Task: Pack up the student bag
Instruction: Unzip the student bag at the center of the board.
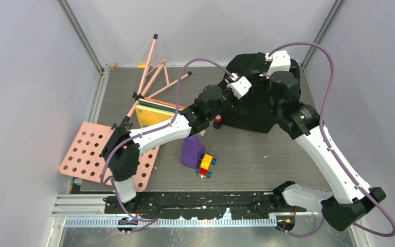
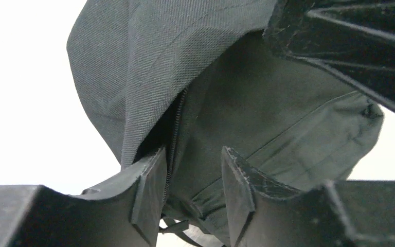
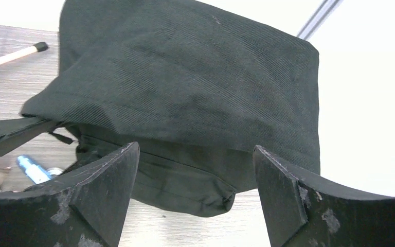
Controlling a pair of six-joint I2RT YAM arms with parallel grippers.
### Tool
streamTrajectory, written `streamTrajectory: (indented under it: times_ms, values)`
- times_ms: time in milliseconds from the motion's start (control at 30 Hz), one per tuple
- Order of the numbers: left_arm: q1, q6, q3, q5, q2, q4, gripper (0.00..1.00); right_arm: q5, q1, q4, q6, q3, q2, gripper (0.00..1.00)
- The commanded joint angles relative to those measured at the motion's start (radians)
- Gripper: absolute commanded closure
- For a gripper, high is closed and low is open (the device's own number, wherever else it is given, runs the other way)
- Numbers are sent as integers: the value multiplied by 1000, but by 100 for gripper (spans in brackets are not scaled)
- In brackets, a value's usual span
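Observation:
The student bag is a large black floppy backpack at the back of the table, right of centre. Both arms reach onto it. In the left wrist view my left gripper stands partly open against the bag. Its left finger lies along the zipper at the edge of a fabric flap, and the right finger is apart from the cloth. My right gripper is wide open just short of a folded corner of the bag, holding nothing.
A purple bottle-like container and a yellow, red and blue toy block lie in front of the bag. A yellow book, a pink perforated board and pink rods are at the left. A small red item sits by the bag.

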Motion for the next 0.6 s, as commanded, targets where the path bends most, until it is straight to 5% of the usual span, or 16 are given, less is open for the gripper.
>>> streamTrajectory:
  times_ms: [0,167,567]
  values:
    - [-3,54,23,-14,33,83,64,31,-4,31,24,18,30,13]
    - [-3,85,-87,14,13,143,100,66,-5,32,37,33,53,12]
    - [-12,82,-351,28,-75,137,100,183,-6,173,-39,36,141,10]
